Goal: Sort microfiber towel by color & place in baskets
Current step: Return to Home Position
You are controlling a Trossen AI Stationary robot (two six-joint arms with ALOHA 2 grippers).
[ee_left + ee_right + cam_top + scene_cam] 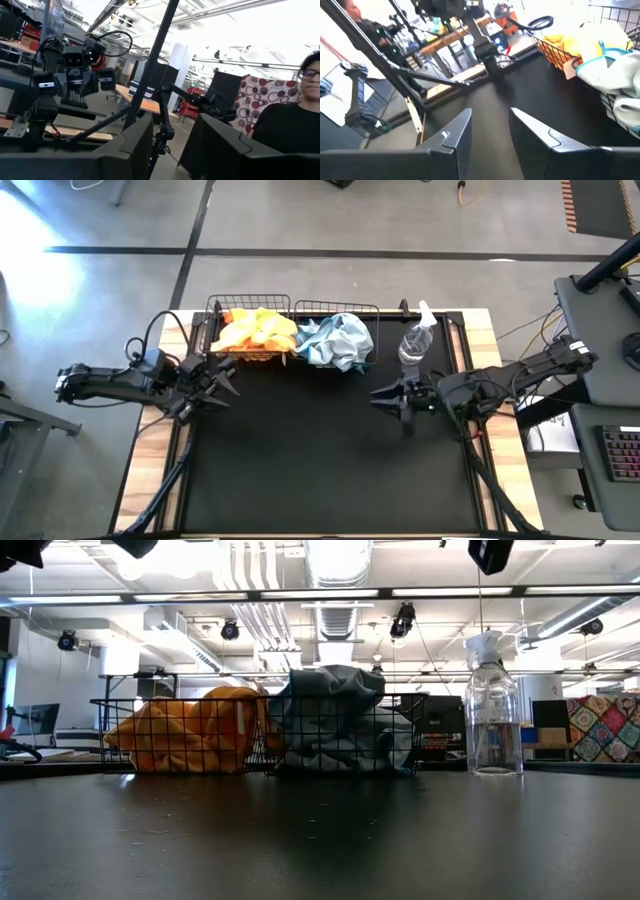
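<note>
High view: left gripper [226, 383] and right gripper [388, 399] both spread and empty

At the left edge of the black mat [320, 470], the left gripper sits just in front of the near corner of the left-hand basket [213, 310]. In its wrist view the two dark fingers [131, 150] stand apart with nothing between them. Beyond them lies the room, with a person [295, 120] in a dark top at one side.

The right gripper is over the mat on the right arm's side, in front of the spray bottle [417, 340], and points inward toward the left arm. Its fingers [451, 137] are also parted, with only bare mat showing between them.

Both baskets stand side by side along the far edge of the mat, close together. The left-hand basket holds the orange cloths [255, 332], heaped above its rim. The right-hand basket [372, 315] holds the blue-grey cloths [335, 340], likewise bunched higher than the wire. In the low view both piles rise over the black grid walls, the orange heap beside the grey one.

The spray bottle stands upright on the mat just beside the right-hand basket, on the side away from the orange pile, and does not touch it.
</note>
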